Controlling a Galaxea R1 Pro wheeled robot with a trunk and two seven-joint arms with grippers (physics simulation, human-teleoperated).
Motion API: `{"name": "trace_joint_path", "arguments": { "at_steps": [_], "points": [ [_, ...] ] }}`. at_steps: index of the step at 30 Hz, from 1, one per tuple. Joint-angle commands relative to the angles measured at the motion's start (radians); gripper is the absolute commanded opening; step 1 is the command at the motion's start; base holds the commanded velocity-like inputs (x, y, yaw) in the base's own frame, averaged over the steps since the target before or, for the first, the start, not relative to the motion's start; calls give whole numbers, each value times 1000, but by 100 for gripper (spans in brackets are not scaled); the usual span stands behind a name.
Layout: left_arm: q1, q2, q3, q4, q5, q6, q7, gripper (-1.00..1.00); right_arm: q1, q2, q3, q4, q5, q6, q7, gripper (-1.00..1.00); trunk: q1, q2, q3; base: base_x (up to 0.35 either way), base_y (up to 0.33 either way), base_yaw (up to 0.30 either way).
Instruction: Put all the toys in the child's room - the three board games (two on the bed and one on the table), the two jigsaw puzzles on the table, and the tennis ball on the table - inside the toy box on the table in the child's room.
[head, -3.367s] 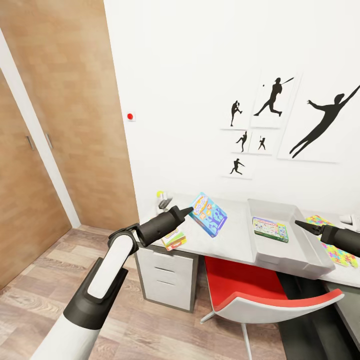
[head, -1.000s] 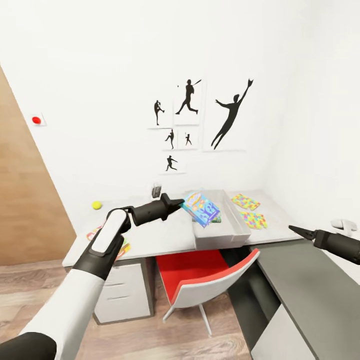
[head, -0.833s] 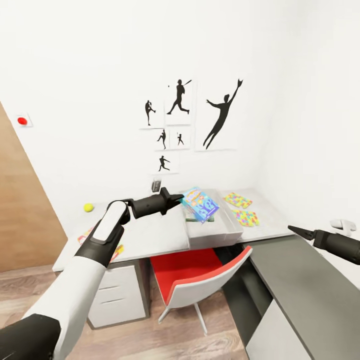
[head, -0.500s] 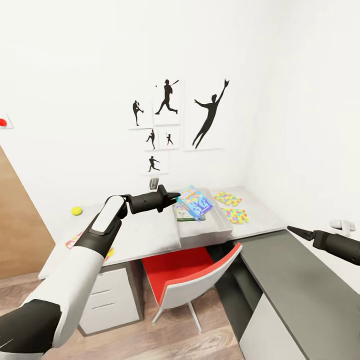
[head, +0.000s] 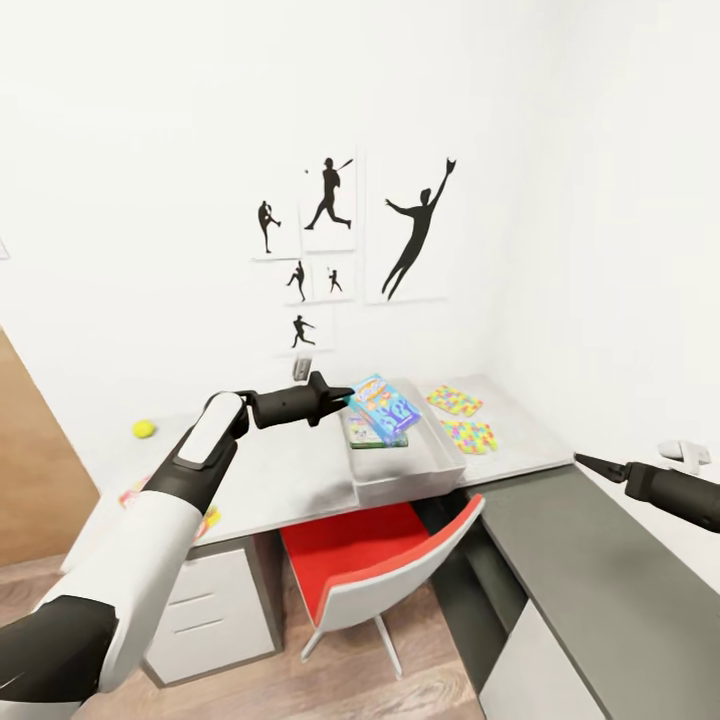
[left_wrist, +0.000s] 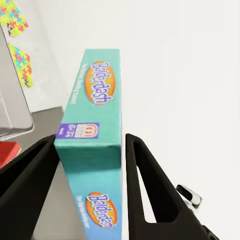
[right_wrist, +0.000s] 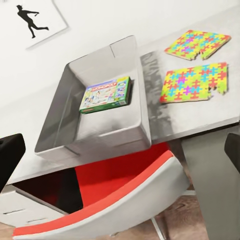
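The room has white walls with black silhouette pictures (head: 330, 195) of ball players, and below them the pale grey surface (head: 270, 480) runs along the wall. On it stands the toy box (head: 405, 470), and the white-green Monopoly game (right_wrist: 106, 94) lies flat on its floor.

The left arm reaches forward, bent at the elbow, with the forearm nearly level. The left gripper (head: 345, 393) is clamped on the short edge of the blue game box (head: 385, 405); in the left wrist view both black fingers (left_wrist: 145, 180) press against the teal sides of this box (left_wrist: 95, 145). The box hangs tilted in the air above the toy box, over the Monopoly game.

The two jigsaw puzzles (head: 462, 418) lie flat on the surface just beside the toy box, at 3 o'clock from it. The tennis ball (head: 144, 429) rests well apart, at 9 o'clock from the toy box. A red and white chair (head: 375, 565) stands under the surface.

The right arm is stretched low over a dark grey cabinet top (head: 590, 580), and the right gripper (head: 590, 464) has its fingers wide open.
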Motion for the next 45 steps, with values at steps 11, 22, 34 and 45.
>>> {"name": "trace_joint_path", "arguments": {
  "at_steps": [11, 22, 34, 45],
  "points": [
    [4, 15, 0, 3, 0, 3, -3, -100, 0, 0, -1, 0, -5, 8, -1, 100, 1, -2, -2, 309, 4, -2],
    [7, 16, -4, 9, -1, 2, -1, -100, 0, 0, -1, 0, -5, 8, -1, 100, 1, -2, -2, 332, 21, -2],
    [12, 14, -8, 27, -1, 5, -1, -100, 0, 0, -1, 1, -5, 8, -1, 100, 1, -2, -2, 127, 3, -38],
    [19, 16, -7, 30, 3, 11, -7, -100, 0, 0, -1, 1, -5, 8, -1, 100, 1, -2, -2, 17, 0, -9]
  ]
}}
